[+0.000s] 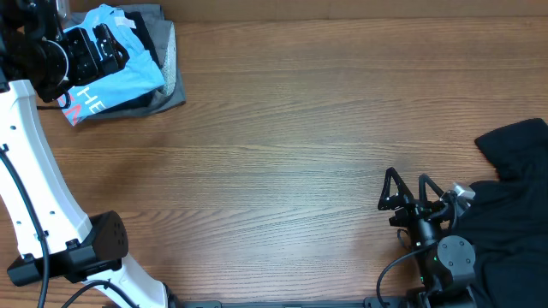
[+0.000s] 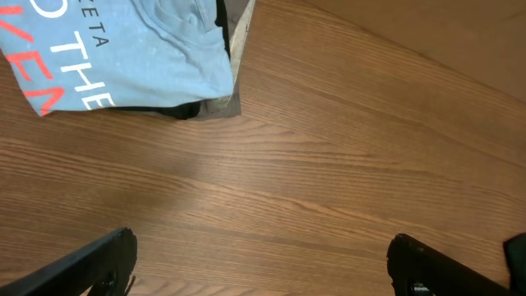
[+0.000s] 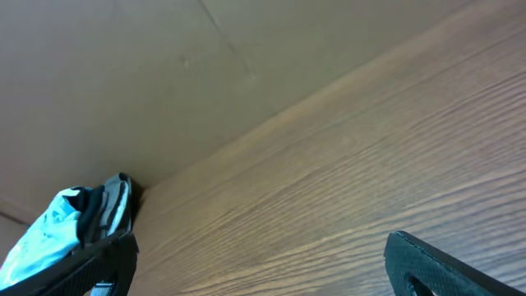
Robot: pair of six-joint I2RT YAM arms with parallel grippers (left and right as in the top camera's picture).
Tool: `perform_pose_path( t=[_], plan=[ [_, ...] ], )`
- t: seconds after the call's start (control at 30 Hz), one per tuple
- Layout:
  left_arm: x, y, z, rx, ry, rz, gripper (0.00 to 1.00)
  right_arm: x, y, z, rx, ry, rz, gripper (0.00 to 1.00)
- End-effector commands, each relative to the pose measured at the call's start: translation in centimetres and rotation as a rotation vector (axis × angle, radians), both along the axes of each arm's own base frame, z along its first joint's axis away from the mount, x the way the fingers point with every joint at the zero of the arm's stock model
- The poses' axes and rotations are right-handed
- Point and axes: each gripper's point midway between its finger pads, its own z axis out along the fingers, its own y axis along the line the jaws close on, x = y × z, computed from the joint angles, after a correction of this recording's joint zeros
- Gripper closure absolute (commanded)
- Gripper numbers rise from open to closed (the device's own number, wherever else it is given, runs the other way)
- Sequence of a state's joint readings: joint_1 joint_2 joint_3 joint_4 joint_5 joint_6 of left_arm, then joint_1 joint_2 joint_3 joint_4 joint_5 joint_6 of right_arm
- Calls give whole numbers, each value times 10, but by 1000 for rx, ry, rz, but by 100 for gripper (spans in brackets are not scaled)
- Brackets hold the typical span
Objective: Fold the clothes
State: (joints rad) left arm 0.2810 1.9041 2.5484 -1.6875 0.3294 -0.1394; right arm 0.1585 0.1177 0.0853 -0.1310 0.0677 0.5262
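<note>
Pictured at the far left corner of the tabletop [image 1: 300,128]: a light-blue T-shirt [image 1: 120,81], coral and white lettering up, stacked over a black layer [image 2: 185,109] and a grey garment [image 1: 175,73]. Poised over that stack, the left gripper [image 2: 261,261], spread wide and pinching nothing. Set low at the near right, the right gripper [image 1: 408,190], likewise spread and empty, just beside a loose black garment [image 1: 514,197] crumpled along the right edge.
</note>
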Motion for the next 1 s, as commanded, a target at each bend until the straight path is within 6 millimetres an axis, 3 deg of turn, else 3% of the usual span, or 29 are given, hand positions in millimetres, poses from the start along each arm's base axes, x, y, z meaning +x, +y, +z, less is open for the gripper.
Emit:
perform_pose_path(
  t=[0.0,0.17,0.33,0.57,0.97],
  plan=[
    [0,-3,1,4,-4,-10,0,-1,1,2,-24,-40,13,0],
    [0,-3,1,4,-4,-10,0,-5,13,17,-193,-140,99,0],
    [0,-3,1,4,-4,-10,0,-6,7,18,-205,-147,78,0],
    [0,-3,1,4,-4,-10,0,-2,-4,0,-208,-113,36,0],
    [0,-3,1,4,-4,-10,0,-2,-9,1,-225,-114,12,0]
  ],
)
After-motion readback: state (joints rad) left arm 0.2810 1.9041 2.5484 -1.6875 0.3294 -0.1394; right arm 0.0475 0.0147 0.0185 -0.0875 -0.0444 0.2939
